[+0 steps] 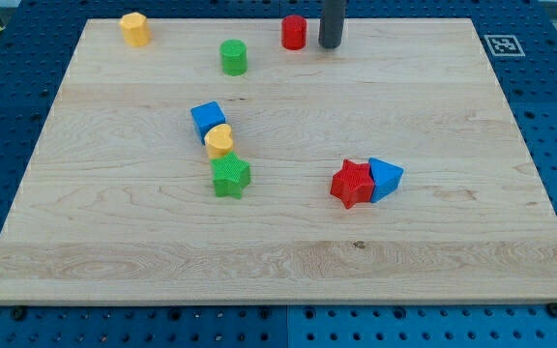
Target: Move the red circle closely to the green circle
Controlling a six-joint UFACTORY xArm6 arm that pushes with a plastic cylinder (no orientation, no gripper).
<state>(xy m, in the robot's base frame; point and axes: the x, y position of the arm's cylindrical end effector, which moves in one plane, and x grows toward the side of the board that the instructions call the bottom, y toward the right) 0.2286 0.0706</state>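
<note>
Pushing red circle [294, 32], near board's top edge, leftward toward green circle [233, 56]: light, rigid, slides easily; best contact its right flank. My tip [330, 44] just beside it; no claw fitted.

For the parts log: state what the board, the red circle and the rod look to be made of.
Board: pale wood, matt, visible grain lines.
Red circle: probably plastic, possibly 3D-printed; its uniform colour suggests it, the texture is too small to confirm.
Rod, my tip: dark, smooth, material unclear; just right of the red circle.
</note>
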